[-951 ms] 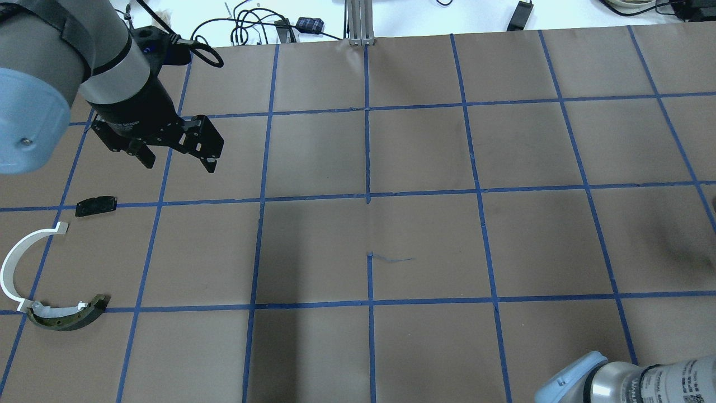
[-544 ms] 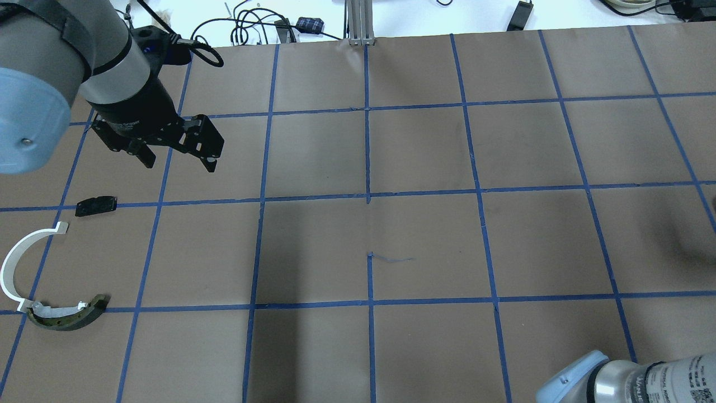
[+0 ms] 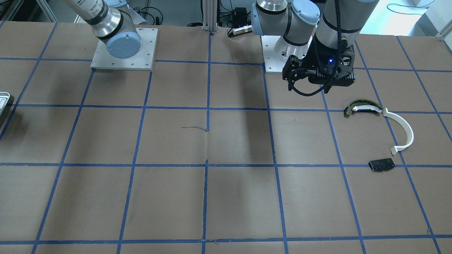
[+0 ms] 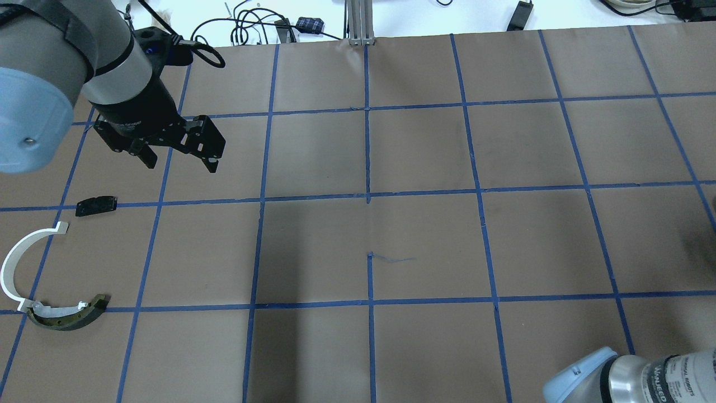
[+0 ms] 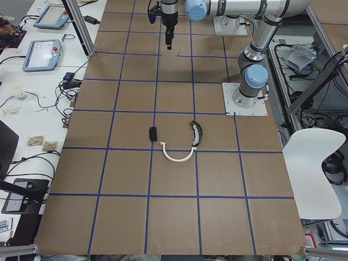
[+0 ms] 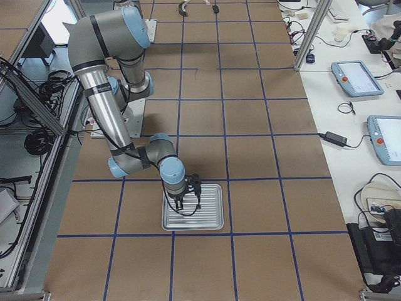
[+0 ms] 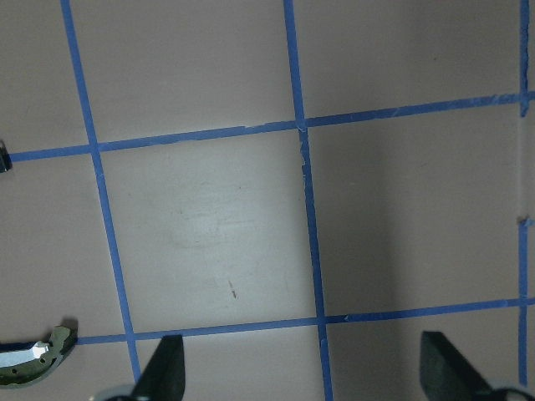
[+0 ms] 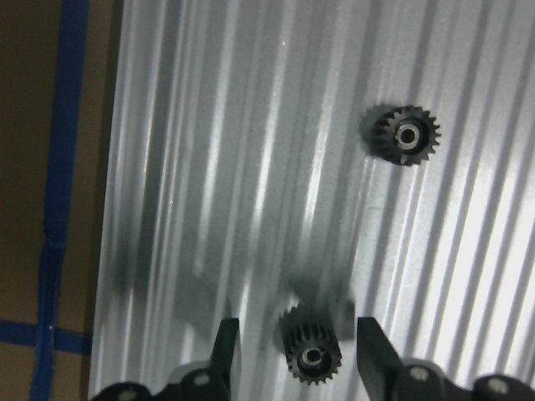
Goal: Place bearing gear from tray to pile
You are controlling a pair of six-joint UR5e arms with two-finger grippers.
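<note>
Tray (image 3: pixel 3 98) mostly beyond front view's left edge, olive curved piece (image 7: pixel 38 359) half outside left-wrist view

A brown paper-covered table (image 3: pixel 240 141) is marked off by a blue tape grid (image 3: pixel 176 108). The black left gripper (image 3: pixel 326 84) is held above it, its jaws hidden from this side. Near it, a dark olive curved piece (image 3: pixel 363 107) is laid touching one end of a thin white curved plastic arc (image 3: pixel 402 131). A small flat black plate (image 3: pixel 381 164) lies just beside the arc's other end. One corner of a silvery metal tray (image 3: pixel 3 100) is seen at the left edge.

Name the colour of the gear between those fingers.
Black; the gear shows best in the right wrist view.
</note>
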